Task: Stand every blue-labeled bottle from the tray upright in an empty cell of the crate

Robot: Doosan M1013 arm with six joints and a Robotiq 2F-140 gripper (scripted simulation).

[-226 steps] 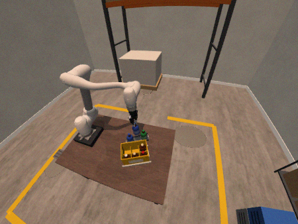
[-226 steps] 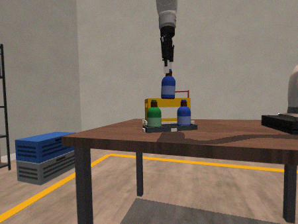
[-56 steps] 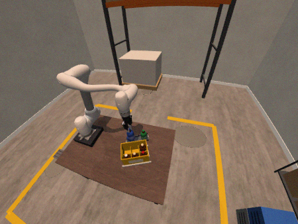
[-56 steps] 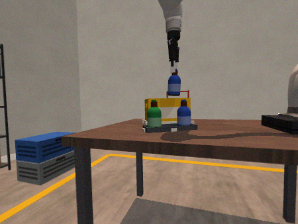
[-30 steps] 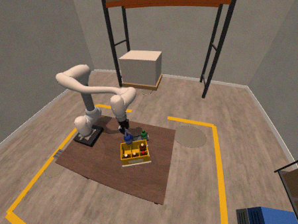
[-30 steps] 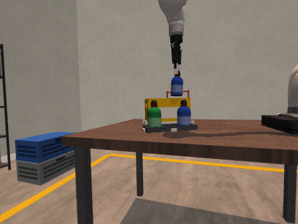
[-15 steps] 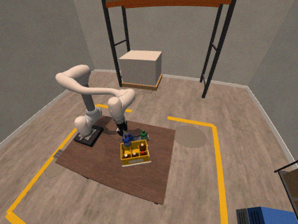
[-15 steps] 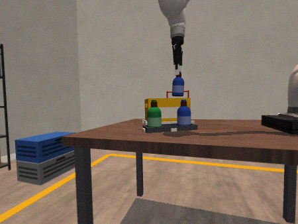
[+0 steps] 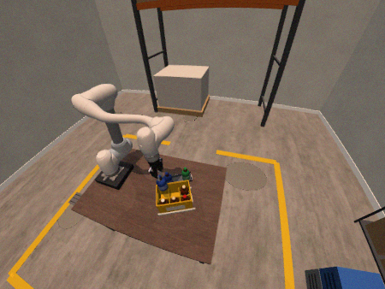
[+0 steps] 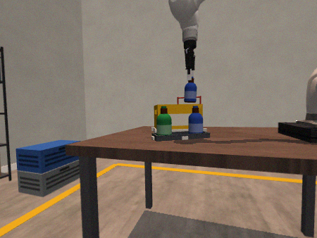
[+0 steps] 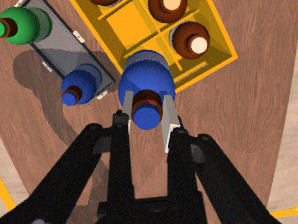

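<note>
Gripper (image 11: 148, 116) was clamped on the neck of a blue bottle (image 11: 146, 79), carried over the crate's (image 11: 210, 30) near, lower-left corner. Second blue bottle (image 11: 80, 89) and green bottle (image 11: 22, 25) stood on the tray (image 11: 65, 47) at upper left; judged under halfway, none placed.

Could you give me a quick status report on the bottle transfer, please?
Gripper shut on blue bottle at its neck. Bottle hangs over crate corner. Second blue bottle on tray.

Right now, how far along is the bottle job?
Nothing is placed yet. In hand: the gripper holds one blue bottle by the neck, above the crate edge. Left: seat it in an empty cell, then move the second blue bottle from the tray.
</note>
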